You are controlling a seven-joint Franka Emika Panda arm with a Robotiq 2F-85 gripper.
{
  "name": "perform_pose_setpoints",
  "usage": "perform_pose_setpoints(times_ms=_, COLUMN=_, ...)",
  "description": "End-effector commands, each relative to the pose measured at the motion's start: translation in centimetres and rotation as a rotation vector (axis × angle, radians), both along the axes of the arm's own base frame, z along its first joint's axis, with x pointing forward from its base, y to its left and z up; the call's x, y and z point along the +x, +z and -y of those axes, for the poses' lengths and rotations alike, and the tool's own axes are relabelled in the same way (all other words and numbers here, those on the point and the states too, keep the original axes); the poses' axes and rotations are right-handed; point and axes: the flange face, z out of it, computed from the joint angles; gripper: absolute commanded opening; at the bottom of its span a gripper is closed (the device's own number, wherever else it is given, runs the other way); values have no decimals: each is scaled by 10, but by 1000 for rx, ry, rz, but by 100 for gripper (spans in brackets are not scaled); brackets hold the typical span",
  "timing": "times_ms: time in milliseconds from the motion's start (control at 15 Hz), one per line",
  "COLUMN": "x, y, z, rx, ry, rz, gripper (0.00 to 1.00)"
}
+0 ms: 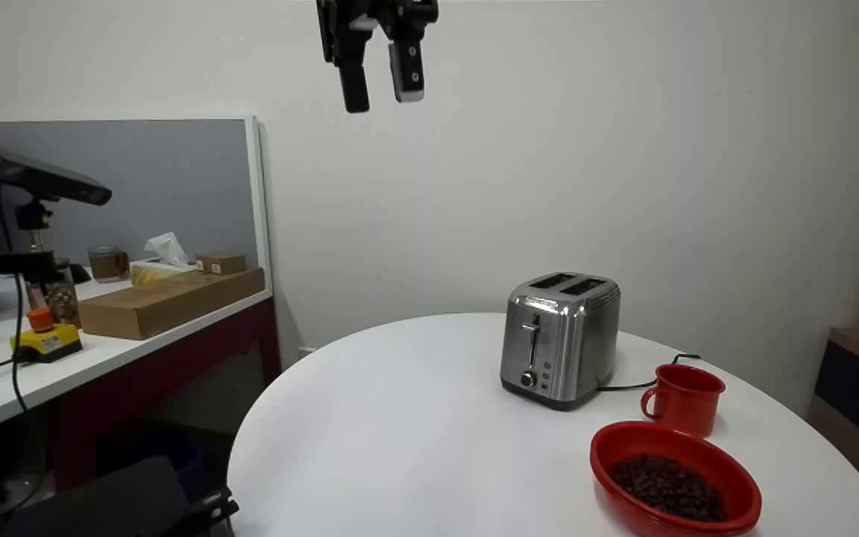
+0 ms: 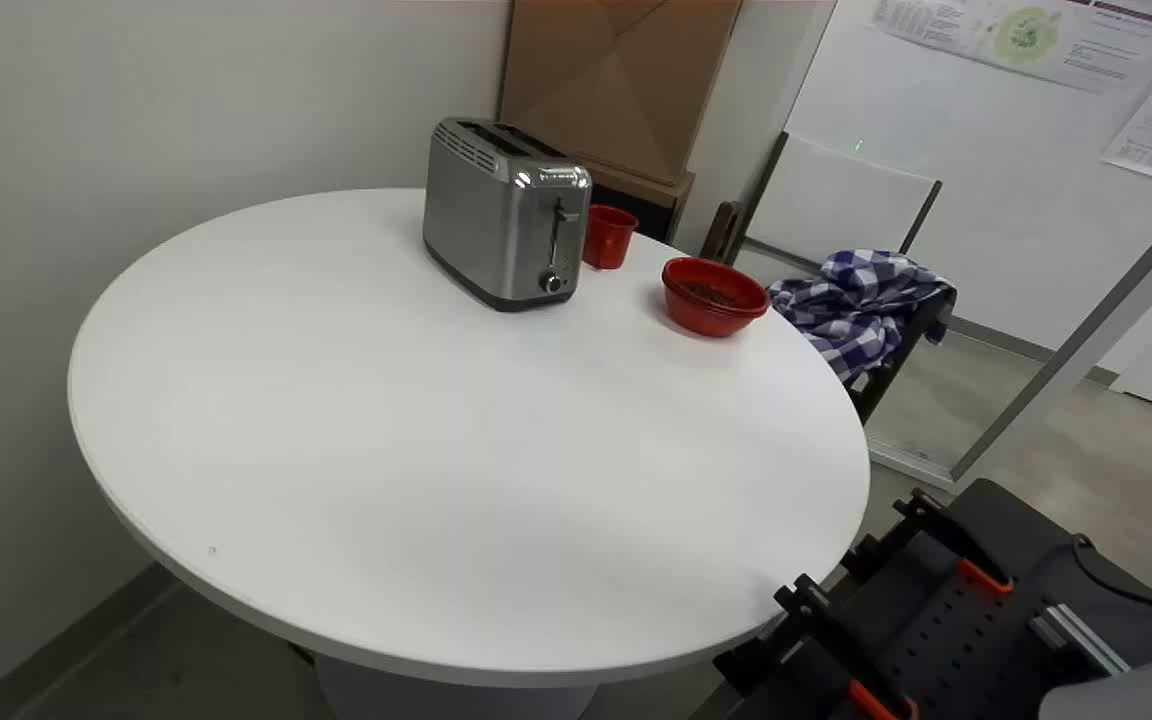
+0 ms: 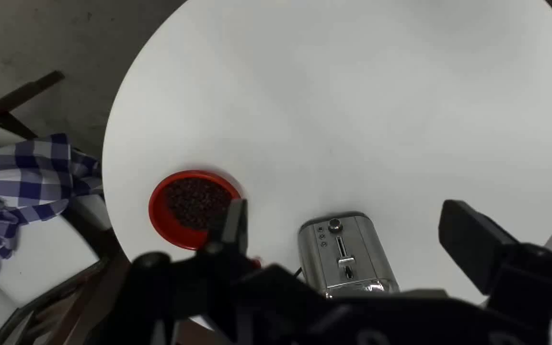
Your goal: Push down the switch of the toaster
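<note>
The toaster (image 1: pixel 560 343) stands upright on the white tabletop (image 1: pixel 385 432); we cannot read its small front lettering (image 1: pixel 541 303). Shiny silver metal, rounded edges, lever (image 1: pixel 531 327) high in its slot. Nearby we note a red mug (image 1: pixel 690 403), mostly hidden in the wrist view, and a red bowl (image 1: pixel 672 441) of dark granules (image 1: pixel 668 488). Well above the tabletop hangs the end effector (image 1: pixel 382 99), fingers (image 1: pixel 406 71) spread, cropped at top. Poster (image 2: pixel 1031 38) print: blurred.

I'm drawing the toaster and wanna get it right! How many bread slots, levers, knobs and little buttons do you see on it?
Bread slots: 2
Push-down lever: 1
Round knob: 1
Little buttons: 3
Total on the toaster: 7
</note>
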Motion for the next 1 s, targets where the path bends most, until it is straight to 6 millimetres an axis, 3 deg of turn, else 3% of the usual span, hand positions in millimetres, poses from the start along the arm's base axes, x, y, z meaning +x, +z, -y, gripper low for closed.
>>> perform_pose_setpoints(times_ms=0, x=0, y=1, z=0, rx=0, ry=0, rz=1, gripper=100)
perform_pose_setpoints(times_ms=133, x=0, y=1, z=0, rx=0, ry=0, rz=1, gripper=100)
perform_pose_setpoints(times_ms=267, x=20, y=-1, z=-1, rx=-34, ry=10, rz=23, gripper=100)
perform_pose_setpoints(times_ms=467, x=69, y=-12, z=-5, rx=-54, ry=51, rz=72, gripper=100)
perform_pose_setpoints(times_ms=933, x=183, y=-61, z=-16, rx=-46, ry=134, rz=35, gripper=100)
